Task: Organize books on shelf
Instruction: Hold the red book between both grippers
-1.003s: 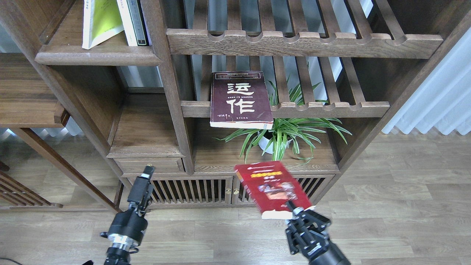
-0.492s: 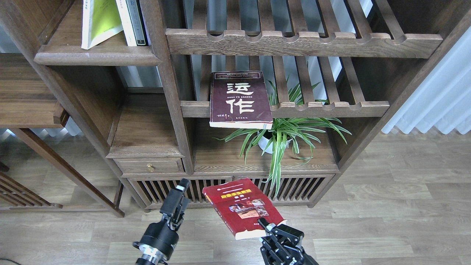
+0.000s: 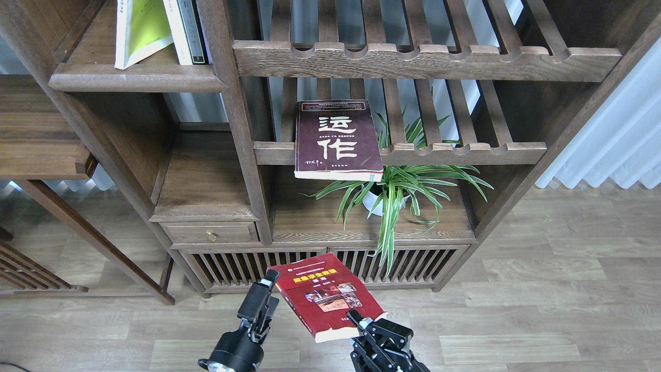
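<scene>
Nearest, low in the view, the right gripper (image 3: 356,318) is clamped on the near right corner of the red book (image 3: 323,294), holding it in the air, cover up and tilted, well clear of any board. The left gripper (image 3: 263,294) stands just beside the book's left edge, seemingly touching near its far left corner; its fingers have nothing between them, though whether they are open or closed I cannot tell.

Farther back, the maroon book (image 3: 336,139) lies flat at the left end of a slatted rack (image 3: 465,152), its near edge overhanging the notched front rail (a potted plant (image 3: 384,194) sits on the board below it).

Farthest, at the top left, the yellow-green book (image 3: 139,31) leans on the shelf (image 3: 137,80), near its right end, against two thin upright books (image 3: 186,31).

By my reckoning one of three books is in place. The red one is in transit, perhaps about to pass to the left arm. The maroon one is not yet picked up.
</scene>
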You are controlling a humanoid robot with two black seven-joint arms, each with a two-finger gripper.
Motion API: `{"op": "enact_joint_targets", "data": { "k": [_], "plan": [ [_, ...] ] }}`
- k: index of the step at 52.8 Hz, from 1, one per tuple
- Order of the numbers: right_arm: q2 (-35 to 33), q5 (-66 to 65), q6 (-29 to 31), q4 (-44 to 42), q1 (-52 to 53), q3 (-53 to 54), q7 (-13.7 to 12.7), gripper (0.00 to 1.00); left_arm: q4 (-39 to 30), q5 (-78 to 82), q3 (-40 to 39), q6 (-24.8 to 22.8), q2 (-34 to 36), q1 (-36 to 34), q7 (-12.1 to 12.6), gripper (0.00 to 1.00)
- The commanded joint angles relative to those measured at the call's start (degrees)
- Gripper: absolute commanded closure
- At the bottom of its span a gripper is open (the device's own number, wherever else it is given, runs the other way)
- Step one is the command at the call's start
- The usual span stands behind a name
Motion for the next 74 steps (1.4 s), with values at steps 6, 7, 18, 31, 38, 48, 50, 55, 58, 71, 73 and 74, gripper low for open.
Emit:
{"op": "enact_joint_targets", "data": {
  "k": [6,7,18,31,38,48,50,55,58,71,73,74],
  "plan": [
    [0.3,-1.3,0.0,0.1,-0.2,-1.5,0.0,0.86,0.6,0.1,0.2,0.0,-1.3,0.1,0.1,0.0],
    [0.3,-1.3,0.0,0.0,-0.3,-1.5,0.0,0.86,0.7,0.1,0.2,0.0,-1.4,0.0,0.1,0.0],
    [0.3,-1.8,0.0,0.1,-0.6,-3.0,0.0,0.85,0.7,0.1,0.2,0.0,-1.5,-0.3,0.2,0.0],
    [0.1,-2.5,0.0,0.0,-0.7,-3.1,0.0,0.85,0.7,0.2,0.2,0.0,-1.5,0.0,0.4,0.0],
    [-0.7,-2.5,0.0,-0.2,0.0,-2.2,0.0,0.85,-0.1,0.4,0.2,0.0,-1.1,0.0,0.5,0.0],
    [-4.0,-2.5,0.0,-0.5,2.7,-1.9,0.0,0.85,-1.1,0.5,-0.2,0.0,-0.1,-0.4,0.7,0.0],
    [-4.9,-2.4,0.0,-0.5,3.3,-1.9,0.0,0.85,-1.5,0.5,-0.3,0.0,0.4,-0.4,0.7,0.0],
    [-7.2,-2.4,0.0,-0.5,4.6,-1.9,0.0,0.85,-2.5,0.5,-0.4,0.0,2.2,-0.5,0.7,0.0],
    [-8.0,-2.3,0.0,-0.5,5.0,-1.9,0.0,0.85,-2.6,0.5,-0.4,0.0,2.5,-0.7,0.7,0.0],
    [-8.8,-2.3,0.0,-0.3,5.7,-3.3,0.0,0.85,-2.3,-0.5,0.2,0.0,2.8,-1.7,0.7,0.01],
    [-8.9,-2.4,0.0,-0.2,5.8,-3.4,0.0,0.85,-2.2,-0.7,0.3,0.0,2.7,-1.8,0.7,0.01],
    [-9.0,-2.4,0.0,-0.2,5.8,-3.4,0.0,0.85,-2.2,-0.7,0.4,0.0,2.7,-2.0,0.7,0.01]
  ]
}}
